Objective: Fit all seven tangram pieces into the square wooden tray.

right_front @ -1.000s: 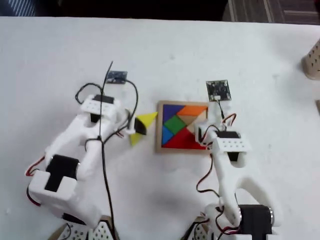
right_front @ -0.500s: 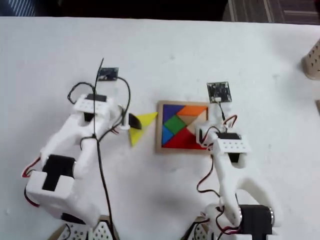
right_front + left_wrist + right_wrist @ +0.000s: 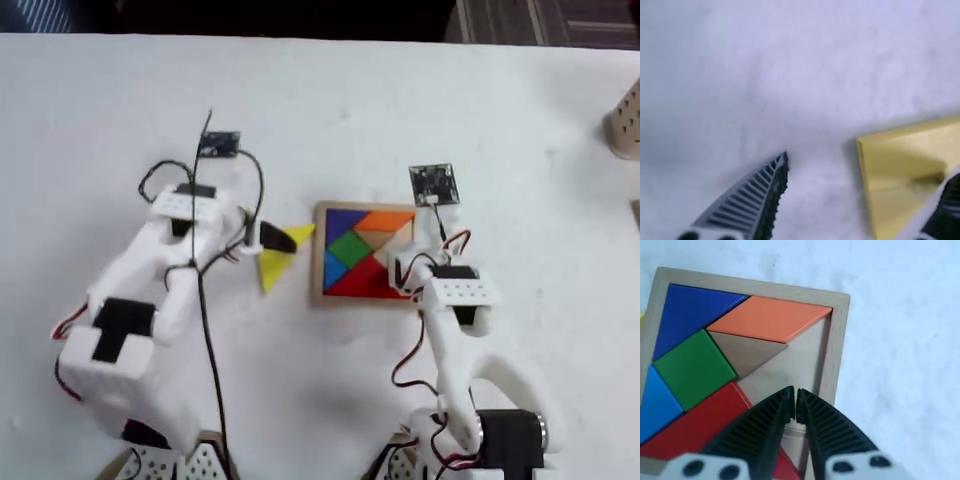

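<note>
The square wooden tray (image 3: 318, 255) lies mid-table holding dark blue, orange, green, tan, light blue and red pieces. A triangular patch of bare floor (image 3: 802, 357) shows beside the tan triangle (image 3: 747, 352). My right gripper (image 3: 795, 402) is shut and empty, low over that bare patch near the tray's rim (image 3: 837, 340); in the high view it sits at the tray's near right corner (image 3: 400, 272). The yellow triangle (image 3: 275, 265) lies on the table left of the tray. My left gripper (image 3: 867, 170) is open at the triangle's (image 3: 900, 170) edge, one finger over it, the other on bare table.
Two small circuit boards on cables are mounted on the arms, one at each gripper. A perforated wooden object (image 3: 625, 125) stands at the right edge. White tabletop stretches behind and to the right of the tray.
The left arm shifted back and slightly left, then eased right again, its gripper staying at the yellow triangle. The right arm and tray stayed nearly still.
</note>
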`<state>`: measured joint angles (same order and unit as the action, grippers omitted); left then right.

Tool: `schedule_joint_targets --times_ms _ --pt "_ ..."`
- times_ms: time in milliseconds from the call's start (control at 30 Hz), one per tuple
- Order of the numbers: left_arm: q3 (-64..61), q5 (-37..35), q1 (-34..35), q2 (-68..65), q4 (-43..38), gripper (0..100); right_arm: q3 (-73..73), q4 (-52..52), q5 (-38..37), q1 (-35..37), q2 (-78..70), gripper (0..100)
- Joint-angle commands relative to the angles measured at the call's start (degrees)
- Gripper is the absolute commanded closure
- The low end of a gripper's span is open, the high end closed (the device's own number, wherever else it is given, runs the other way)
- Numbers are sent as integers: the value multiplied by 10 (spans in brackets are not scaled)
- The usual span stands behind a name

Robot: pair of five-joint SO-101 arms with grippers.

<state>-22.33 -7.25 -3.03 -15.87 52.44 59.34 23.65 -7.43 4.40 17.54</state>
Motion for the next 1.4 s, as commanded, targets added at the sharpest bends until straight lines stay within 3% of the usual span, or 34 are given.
schedule_joint_targets --times_ms 0,200,667,1367 --pt "119 80 -8 -60 67 548 -3 0 -11 8 24 981" --pt "205 162 -11 -120 118 548 -3 0 -11 8 24 981" --pt "223 313 -32 -126 76 548 -4 -1 -11 8 24 981" --pt "202 323 -67 -124 19 548 -4 15 -40 17 26 981"
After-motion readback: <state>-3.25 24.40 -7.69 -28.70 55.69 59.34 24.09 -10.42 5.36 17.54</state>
